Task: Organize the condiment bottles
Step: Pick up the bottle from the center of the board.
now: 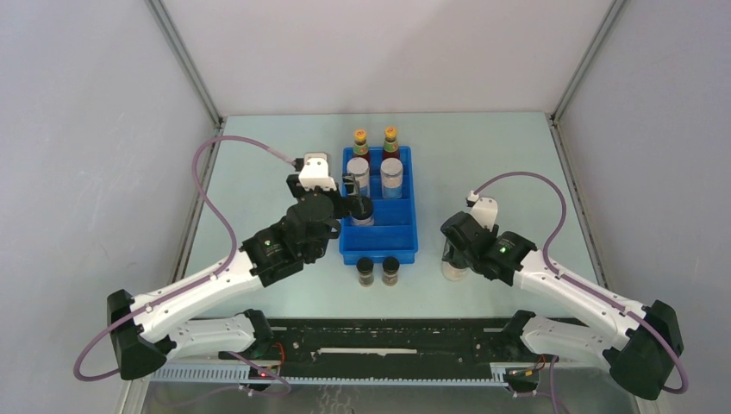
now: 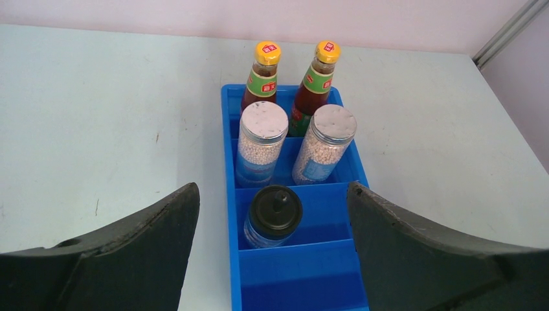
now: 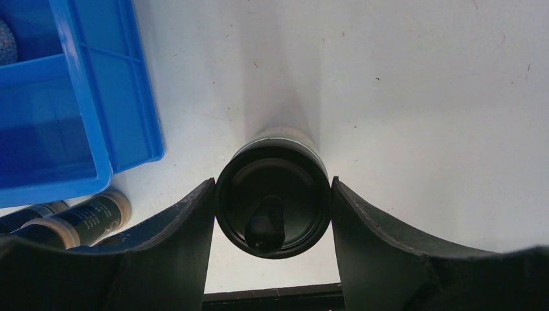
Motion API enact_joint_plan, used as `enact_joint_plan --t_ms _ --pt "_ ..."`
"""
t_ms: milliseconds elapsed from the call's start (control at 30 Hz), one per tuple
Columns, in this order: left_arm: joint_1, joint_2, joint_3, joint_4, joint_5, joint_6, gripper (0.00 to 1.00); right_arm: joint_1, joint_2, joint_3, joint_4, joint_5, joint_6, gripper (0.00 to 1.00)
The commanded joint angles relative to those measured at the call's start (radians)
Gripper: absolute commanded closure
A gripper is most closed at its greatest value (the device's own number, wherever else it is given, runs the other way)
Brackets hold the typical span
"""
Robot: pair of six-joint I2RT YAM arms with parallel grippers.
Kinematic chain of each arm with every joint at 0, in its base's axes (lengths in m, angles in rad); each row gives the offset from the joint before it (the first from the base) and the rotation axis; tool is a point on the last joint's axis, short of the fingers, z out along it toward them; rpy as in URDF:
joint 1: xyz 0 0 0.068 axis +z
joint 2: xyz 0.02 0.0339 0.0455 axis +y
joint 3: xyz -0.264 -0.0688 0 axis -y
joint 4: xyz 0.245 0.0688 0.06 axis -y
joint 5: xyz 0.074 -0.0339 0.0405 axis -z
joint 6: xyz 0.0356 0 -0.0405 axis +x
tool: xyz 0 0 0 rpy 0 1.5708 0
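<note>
Two red sauce bottles with yellow caps point(image 1: 359, 142) point(image 2: 261, 76) stand in the back row of the blue tray point(image 1: 379, 252). In front of them stand two grey-lidded jars point(image 1: 391, 172) point(image 2: 262, 142). One black-lidded jar point(image 1: 362, 210) point(image 2: 275, 214) stands in the third row, left side. My left gripper point(image 1: 353, 198) point(image 2: 272, 193) hovers open above it, holding nothing. On the table right of the tray, my right gripper point(image 1: 452, 257) point(image 3: 273, 184) is shut on a second black-lidded jar point(image 3: 273, 201), both fingers touching its lid. Two tiny dark jars point(image 1: 365, 270) point(image 1: 390, 269) stand by the tray's near edge.
The tray's nearest compartment point(image 2: 298, 278) holds nothing. In the right wrist view the tiny dark jars point(image 3: 90, 217) show at lower left, next to the tray corner point(image 3: 90, 129). Grey enclosure walls and corner posts bound the table point(image 1: 259, 172).
</note>
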State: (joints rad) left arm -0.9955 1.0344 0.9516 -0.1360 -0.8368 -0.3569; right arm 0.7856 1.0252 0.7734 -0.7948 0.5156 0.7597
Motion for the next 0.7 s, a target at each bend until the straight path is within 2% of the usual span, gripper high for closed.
enact_joint_plan --t_ms 0,100,333,667 --pt "0.005 -0.014 -0.021 0.036 -0.034 0.012 0.12 -0.005 0.008 -0.006 0.016 -0.023 -0.001 0.74" --pt "0.005 -0.019 -0.021 0.033 -0.036 0.012 0.13 -0.007 0.004 -0.005 0.017 -0.026 -0.002 1.0" --pt "0.005 -0.022 -0.012 0.034 -0.046 0.014 0.13 -0.014 -0.017 0.014 0.009 -0.028 -0.023 1.0" --pt "0.005 -0.028 -0.002 0.034 -0.05 0.021 0.13 -0.019 -0.025 0.13 -0.047 -0.019 -0.073 1.0"
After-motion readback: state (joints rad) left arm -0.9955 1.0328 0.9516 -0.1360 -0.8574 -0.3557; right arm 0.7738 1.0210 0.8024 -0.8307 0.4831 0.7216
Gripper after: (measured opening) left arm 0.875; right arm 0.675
